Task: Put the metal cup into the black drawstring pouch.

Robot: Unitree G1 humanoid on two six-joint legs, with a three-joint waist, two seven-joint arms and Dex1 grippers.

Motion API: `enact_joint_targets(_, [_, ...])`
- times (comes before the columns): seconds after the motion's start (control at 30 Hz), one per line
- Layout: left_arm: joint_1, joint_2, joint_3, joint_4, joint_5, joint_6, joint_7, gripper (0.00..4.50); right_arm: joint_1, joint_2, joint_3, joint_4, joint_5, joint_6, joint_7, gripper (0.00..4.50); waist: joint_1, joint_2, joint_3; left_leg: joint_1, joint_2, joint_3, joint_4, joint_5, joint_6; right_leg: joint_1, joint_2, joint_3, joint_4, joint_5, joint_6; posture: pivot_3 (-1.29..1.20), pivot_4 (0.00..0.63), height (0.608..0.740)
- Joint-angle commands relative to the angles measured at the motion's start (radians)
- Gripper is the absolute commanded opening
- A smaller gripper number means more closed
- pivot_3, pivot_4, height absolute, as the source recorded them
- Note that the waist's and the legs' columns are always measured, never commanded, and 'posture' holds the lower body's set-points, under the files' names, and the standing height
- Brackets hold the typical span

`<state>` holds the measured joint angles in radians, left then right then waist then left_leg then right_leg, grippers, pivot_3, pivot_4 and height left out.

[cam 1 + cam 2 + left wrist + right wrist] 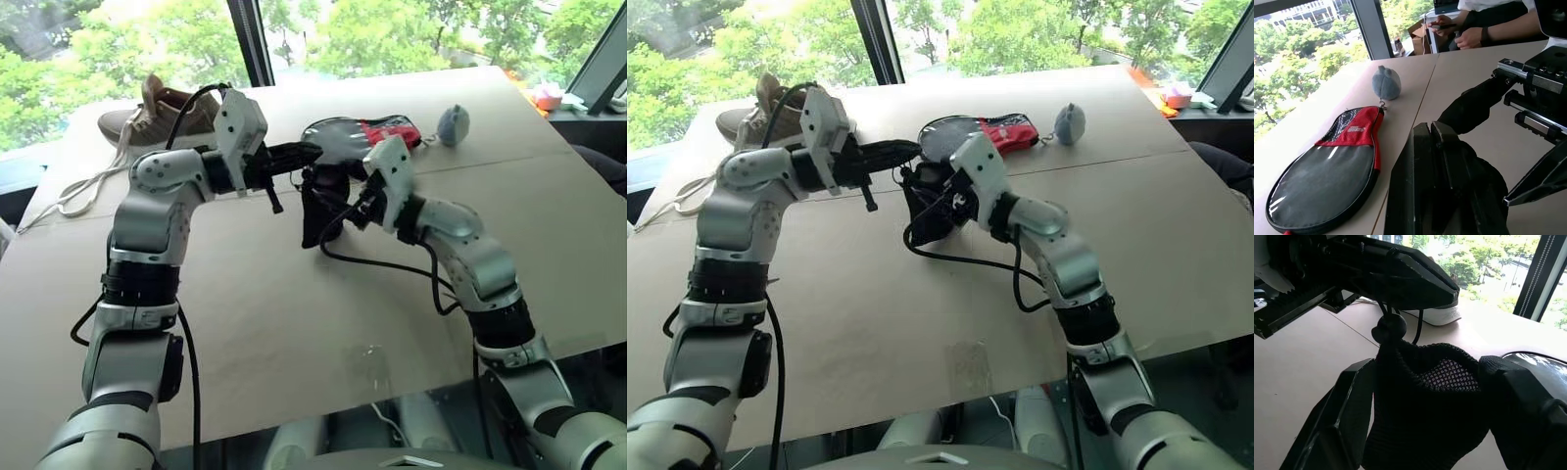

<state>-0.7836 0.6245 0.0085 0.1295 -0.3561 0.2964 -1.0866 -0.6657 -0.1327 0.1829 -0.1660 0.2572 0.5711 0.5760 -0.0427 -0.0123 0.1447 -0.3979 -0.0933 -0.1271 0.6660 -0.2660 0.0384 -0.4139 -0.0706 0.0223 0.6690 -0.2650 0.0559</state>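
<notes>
While the black pouch (315, 220) hangs in the air over the counter (294, 323), we have to keep it calm and keep its mouth open. Our left end effector (306, 154) is shut tight on the thin cord, just above the little round bead (1391, 326), so the pouch hangs from that string. Our right end effector (1427, 369) has its two fingers spread wide, one on each side of the pouch near the top. We cannot tell if those fingers press on the cloth or just stand beside it. The mouth of the pouch gapes a bit, and we can see the dotted lining inside. We cannot tell if the metal cup is in the pouch now; the soft cloth hides what is within. To do this step well, we think the left side should hold the cord without tugging, because a hard pull would draw the mouth shut. The right fingers should take one lip of the pouch, not the whole bag, so the hole stays round. We should hold the pouch low and near the counter, so nothing falls far if it slips. The flat black and red case (1327, 171), the grey ball (1386, 82) and the shoe (162, 113) lie farther back, so we should work on the near side and not bump them.
</notes>
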Motion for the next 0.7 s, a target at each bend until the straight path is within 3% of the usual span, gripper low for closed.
enact_joint_targets(0.03, [-0.039, 0.011, -0.003, -0.013, 0.008, -0.015, -0.008, 0.00, -0.042, 0.027, -0.029, -0.064, 0.066, 0.068, -0.018, 3.17, 0.000, 0.000, 0.000, 0.000, 0.000, 0.000, 0.000, 0.000, 0.000, 0.000, 0.000, 0.000, 0.000, 0.000, 0.000, 0.00, 0.150, 0.740])
enact_joint_targets(0.33, [-0.047, -0.009, -0.011, -0.013, 0.013, -0.013, 0.001, 0.00, -0.057, 0.122, -0.075, -0.035, 0.199, 0.182, -0.047, 3.17, -0.001, 0.000, 0.000, 0.000, 0.000, 0.000, 0.000, 0.000, 0.000, -0.001, 0.000, 0.000, 0.001, 0.000, 0.000, 0.00, 0.150, 0.740])
enact_joint_targets(0.53, [-0.025, -0.011, -0.008, -0.036, 0.010, -0.001, 0.009, 0.00, -0.079, 0.128, -0.069, 0.001, 0.199, 0.164, -0.056, 3.17, -0.001, 0.000, 0.000, 0.000, -0.001, 0.000, 0.000, 0.000, 0.000, -0.001, 0.000, 0.000, 0.002, 0.000, 0.000, 0.00, 0.150, 0.740])
enact_joint_targets(0.63, [-0.023, -0.011, -0.007, -0.036, 0.012, -0.001, 0.013, 0.00, -0.085, 0.127, -0.066, 0.013, 0.196, 0.153, -0.056, 2.57, -0.002, 0.000, 0.000, 0.000, -0.001, 0.000, 0.000, 0.000, 0.000, -0.001, 0.000, 0.000, 0.003, 0.000, 0.000, 0.00, 0.150, 0.740])
enact_joint_targets(0.7, [-0.022, -0.012, -0.005, -0.037, 0.012, -0.001, 0.015, 0.00, -0.086, 0.118, -0.058, 0.018, 0.190, 0.148, -0.049, 1.62, -0.002, 0.000, 0.000, 0.000, -0.001, 0.000, 0.000, 0.000, 0.000, -0.001, 0.000, 0.000, 0.003, 0.000, 0.000, 0.00, 0.150, 0.740])
